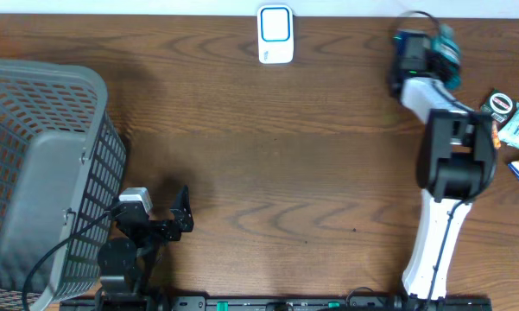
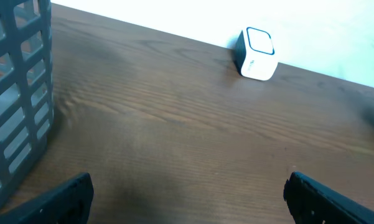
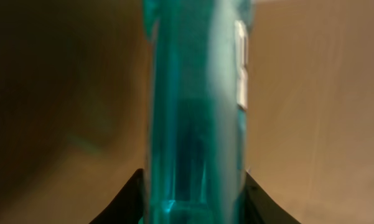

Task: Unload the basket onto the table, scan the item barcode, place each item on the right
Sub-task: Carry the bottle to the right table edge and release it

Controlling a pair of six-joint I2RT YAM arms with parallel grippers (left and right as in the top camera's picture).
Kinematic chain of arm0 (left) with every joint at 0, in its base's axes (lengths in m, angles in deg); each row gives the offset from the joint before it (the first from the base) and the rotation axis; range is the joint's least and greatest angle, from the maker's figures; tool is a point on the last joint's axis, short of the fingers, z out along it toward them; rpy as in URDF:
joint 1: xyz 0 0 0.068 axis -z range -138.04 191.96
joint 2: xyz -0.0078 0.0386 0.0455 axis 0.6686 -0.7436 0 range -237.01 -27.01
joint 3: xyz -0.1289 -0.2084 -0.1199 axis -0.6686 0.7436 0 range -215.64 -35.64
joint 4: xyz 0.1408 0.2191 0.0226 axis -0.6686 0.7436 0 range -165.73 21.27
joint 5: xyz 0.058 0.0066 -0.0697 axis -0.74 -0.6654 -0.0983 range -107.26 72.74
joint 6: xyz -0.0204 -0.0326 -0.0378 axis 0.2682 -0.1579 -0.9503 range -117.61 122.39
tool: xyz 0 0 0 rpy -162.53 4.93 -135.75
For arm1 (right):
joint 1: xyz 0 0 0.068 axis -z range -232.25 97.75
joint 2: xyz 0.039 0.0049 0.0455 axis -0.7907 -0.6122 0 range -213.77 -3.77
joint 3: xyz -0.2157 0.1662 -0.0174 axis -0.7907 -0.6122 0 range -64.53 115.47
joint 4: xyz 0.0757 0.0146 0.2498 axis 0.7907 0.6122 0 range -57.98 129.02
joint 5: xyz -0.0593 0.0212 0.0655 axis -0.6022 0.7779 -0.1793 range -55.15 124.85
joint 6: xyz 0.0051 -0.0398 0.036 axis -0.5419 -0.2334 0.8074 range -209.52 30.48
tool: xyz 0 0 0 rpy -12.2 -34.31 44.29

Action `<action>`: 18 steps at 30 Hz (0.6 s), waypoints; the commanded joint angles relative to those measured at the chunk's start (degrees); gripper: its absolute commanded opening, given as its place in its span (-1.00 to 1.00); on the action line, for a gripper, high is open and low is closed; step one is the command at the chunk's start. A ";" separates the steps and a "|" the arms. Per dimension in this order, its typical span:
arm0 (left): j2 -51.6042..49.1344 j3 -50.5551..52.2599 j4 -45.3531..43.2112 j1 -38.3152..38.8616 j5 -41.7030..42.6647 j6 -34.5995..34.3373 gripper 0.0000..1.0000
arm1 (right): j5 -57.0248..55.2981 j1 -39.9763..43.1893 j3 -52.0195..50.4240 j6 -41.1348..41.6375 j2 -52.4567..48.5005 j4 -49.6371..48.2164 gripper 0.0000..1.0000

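The item is a teal, see-through packet (image 3: pixel 193 106), and it fills the middle of the right wrist view. My right gripper (image 3: pixel 195 183) is shut on it, with a dark finger (image 3: pixel 129 200) pressed against each side. From overhead, the right gripper (image 1: pixel 425 53) holds the teal item (image 1: pixel 449 50) at the back right of the table. No barcode shows on the item. The white and blue scanner (image 1: pixel 275 34) stands at the back middle, also in the left wrist view as the scanner (image 2: pixel 256 53). My left gripper (image 1: pixel 183 212) rests open and holds nothing at the front left, its fingers (image 2: pixel 68 198) wide apart.
A grey slatted basket (image 1: pixel 43 173) takes up the left side, right beside the left arm; its wall (image 2: pixel 18 93) shows in the left wrist view. Several small packets (image 1: pixel 514 121) lie at the right edge, next to the right arm.
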 commanded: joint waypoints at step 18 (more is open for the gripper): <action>0.15 0.87 1.31 -0.31 0.72 0.33 0.96 | 28.50 4.81 3.61 35.76 6.58 21.68 0.99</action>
